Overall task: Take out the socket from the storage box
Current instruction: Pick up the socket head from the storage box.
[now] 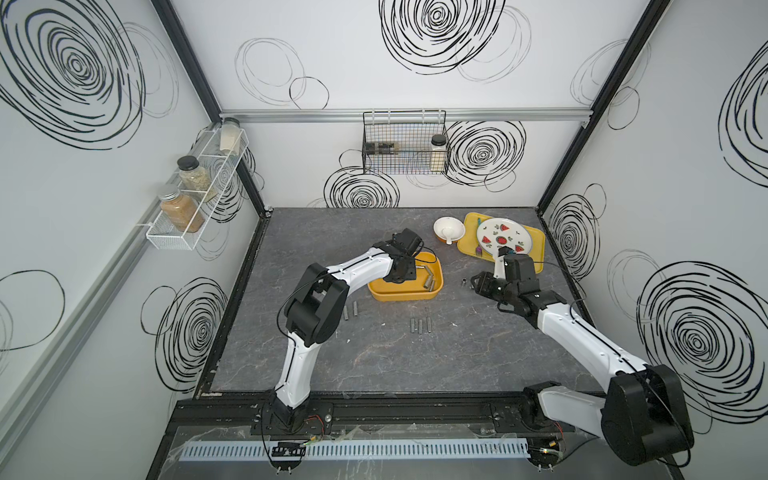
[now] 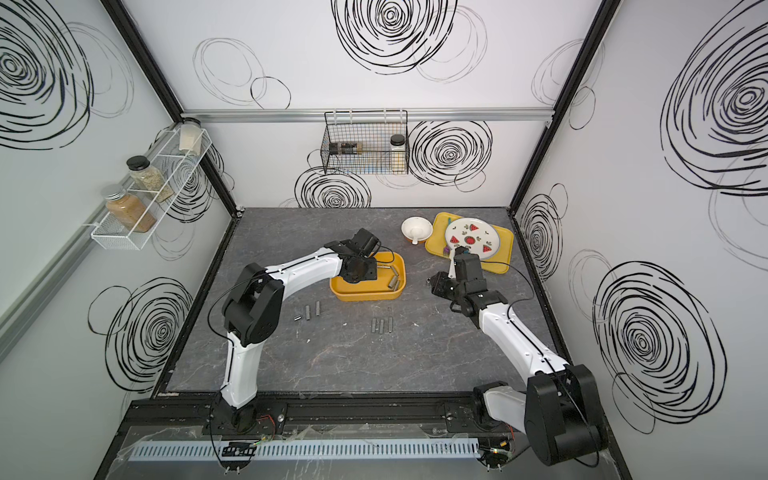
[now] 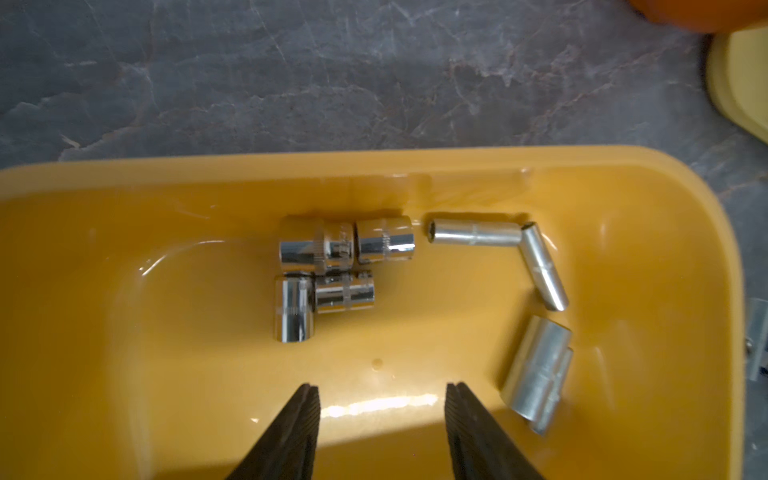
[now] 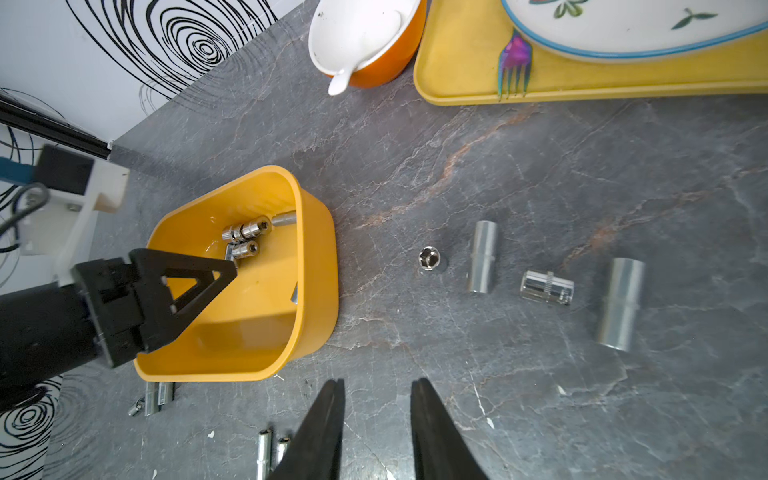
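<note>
Well, we see the storage box (image 1: 405, 296) just past the centre of the table (image 1: 457, 365) toward twelve o'clock, counting the back wall as twelve. We find the left gripper (image 3: 382, 388) inside it, jaws standing clearly apart with nothing between them, its fingertips (image 3: 307, 409) above bare yellow floor. Four short chrome sockets (image 3: 328, 270) lie bunched together ahead of those tips. Two slim sockets (image 3: 473, 235) meet end to end at an angle, and a wide socket (image 3: 536, 370) lies near the box's wall. At three o'clock of the box the right gripper (image 4: 378, 382) hangs over the table, narrowly parted and empty. On the table ahead of it lie loose sockets (image 4: 482, 257), with a row of sockets (image 1: 419, 325) at the box's six o'clock.
</note>
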### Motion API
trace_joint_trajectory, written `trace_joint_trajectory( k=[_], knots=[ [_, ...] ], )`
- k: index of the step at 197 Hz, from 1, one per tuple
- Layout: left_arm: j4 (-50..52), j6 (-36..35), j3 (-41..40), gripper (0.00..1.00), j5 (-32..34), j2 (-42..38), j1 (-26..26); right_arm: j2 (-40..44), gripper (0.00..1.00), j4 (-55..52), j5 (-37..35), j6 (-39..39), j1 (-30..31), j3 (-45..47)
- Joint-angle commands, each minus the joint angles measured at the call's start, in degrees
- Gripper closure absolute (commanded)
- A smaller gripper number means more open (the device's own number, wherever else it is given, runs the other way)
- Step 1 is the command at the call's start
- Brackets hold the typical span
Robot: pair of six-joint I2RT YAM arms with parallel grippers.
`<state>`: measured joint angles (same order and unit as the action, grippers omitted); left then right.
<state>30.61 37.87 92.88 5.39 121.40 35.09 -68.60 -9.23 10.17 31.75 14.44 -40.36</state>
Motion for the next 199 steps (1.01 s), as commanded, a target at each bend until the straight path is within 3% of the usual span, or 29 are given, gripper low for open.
trace_joint_trajectory(
  k=[1,199],
  knots=[
    [0.3,0.5,3.2,0.44,0.5,1.5,-0.8,-1.7,0.68,1.3,2.2,0.7,0.3,0.5],
    [-0.3,-1.0,6.1,0.48,2.8,8.1,-0.7,-5.1,0.68,1.1,3.5,0.3,0.5,-0.2]
  ],
)
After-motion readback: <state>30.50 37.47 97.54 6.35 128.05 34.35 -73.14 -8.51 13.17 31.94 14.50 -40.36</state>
